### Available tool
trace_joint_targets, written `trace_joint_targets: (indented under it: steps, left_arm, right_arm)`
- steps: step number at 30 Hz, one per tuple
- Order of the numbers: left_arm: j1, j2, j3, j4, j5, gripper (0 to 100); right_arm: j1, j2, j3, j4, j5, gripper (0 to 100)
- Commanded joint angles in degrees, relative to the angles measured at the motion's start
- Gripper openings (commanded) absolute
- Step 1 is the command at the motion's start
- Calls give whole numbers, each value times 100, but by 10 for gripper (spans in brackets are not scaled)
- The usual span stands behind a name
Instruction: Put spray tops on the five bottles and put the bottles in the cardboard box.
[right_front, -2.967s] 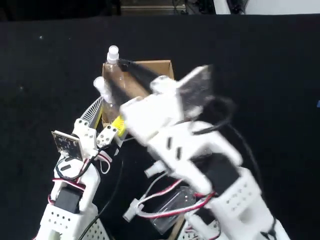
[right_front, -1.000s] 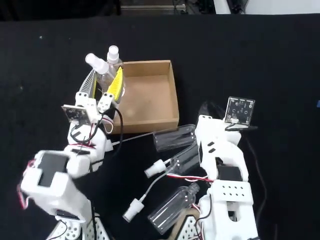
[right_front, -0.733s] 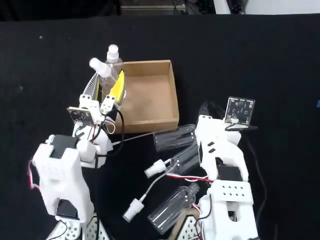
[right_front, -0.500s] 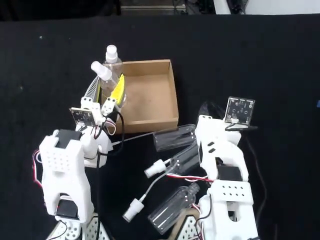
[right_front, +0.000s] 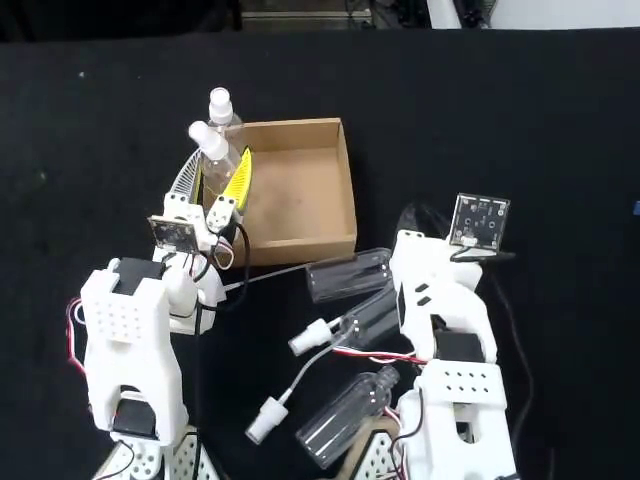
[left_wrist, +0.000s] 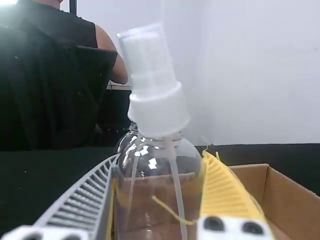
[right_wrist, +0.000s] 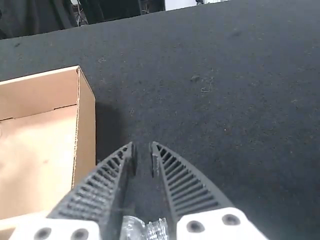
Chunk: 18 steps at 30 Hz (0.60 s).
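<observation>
From above, your left gripper (right_front: 221, 158) is clamped on a clear spray bottle (right_front: 210, 150). It holds the bottle roughly upright at the left wall of the cardboard box (right_front: 300, 245), toward the far end. A second topped bottle (right_front: 221, 103) stands just beyond it, by the box's far left corner. Three more lie on the black table (right_front: 540, 120) between the arms:
- The far bottle (right_front: 348, 275) lies just beside the box's near wall.
- The middle bottle (right_front: 372, 315) has a white top at its left end.
- The near bottle (right_front: 345, 415) lies closest to the arm bases.

A loose spray top (right_front: 266, 422) with its tube lies left of the near bottle.

In your left wrist view, the left gripper (left_wrist: 160, 165) presses its grey and yellow fingers against the spray bottle (left_wrist: 155, 195). The bottle's white top (left_wrist: 152, 85) is seated on the neck. The cardboard box (left_wrist: 287, 195) lies open just behind, to the right.

In your right wrist view, the right gripper (right_wrist: 142, 146) is all but closed. Only a thin slit parts the tips, and nothing is between them. Something clear shows at the root of the fingers, but you cannot tell what. The gripper points away over the black table (right_wrist: 235, 75), with the cardboard box (right_wrist: 85, 115) to its left.
</observation>
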Motion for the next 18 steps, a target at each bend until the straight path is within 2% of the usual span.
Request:
trace_joint_targets:
  steps: [1, 5, 11, 18]
  left_arm:
    - [-13, 9, -163, -114, -211, 34]
    - [-13, 9, -163, -114, -246, 41]
    - [-4, 9, -154, -97, -211, 183]
    - [-4, 9, -101, -97, -211, 195]
  right_arm:
    - [-70, -171, -48, -193, 9, 39]
    - [-70, -171, -48, -193, 9, 39]
    - [-70, -171, -48, -193, 9, 39]
    - [-70, -171, -48, -193, 9, 39]
